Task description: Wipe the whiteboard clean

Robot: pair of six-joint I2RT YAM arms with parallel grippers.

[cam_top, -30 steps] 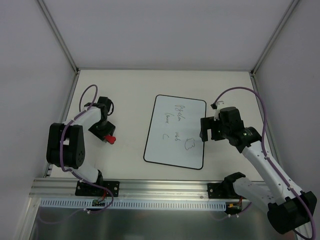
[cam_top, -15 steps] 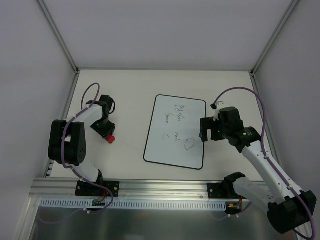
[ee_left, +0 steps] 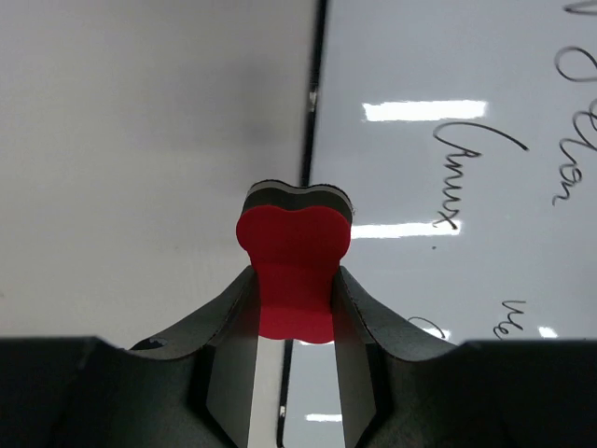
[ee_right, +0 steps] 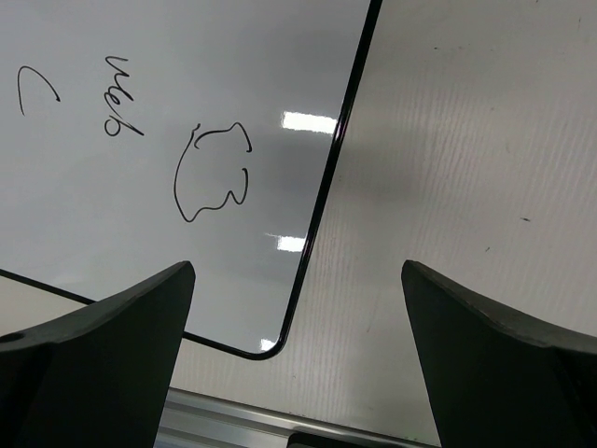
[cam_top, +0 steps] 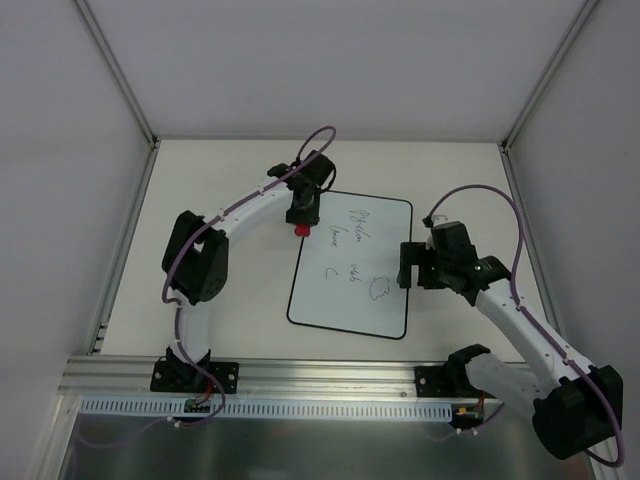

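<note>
The eraser [ee_left: 294,238] is half hidden inside the left gripper [ee_left: 294,277]; the whiteboard [ee_left: 466,299] runs past both wrist views' edges; its scribbles [cam_top: 352,245] are legible.

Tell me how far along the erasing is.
Done: the left gripper is shut on the red eraser. In hand: it is at the whiteboard's far left edge. Left: all the handwriting is unwiped; the right gripper is open at the board's right edge.

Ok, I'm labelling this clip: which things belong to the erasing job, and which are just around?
Job: whiteboard, with writing on it; red eraser, gripped in the left hand.
Just around: right hand, open at the board's right edge; table; metal rail.
</note>
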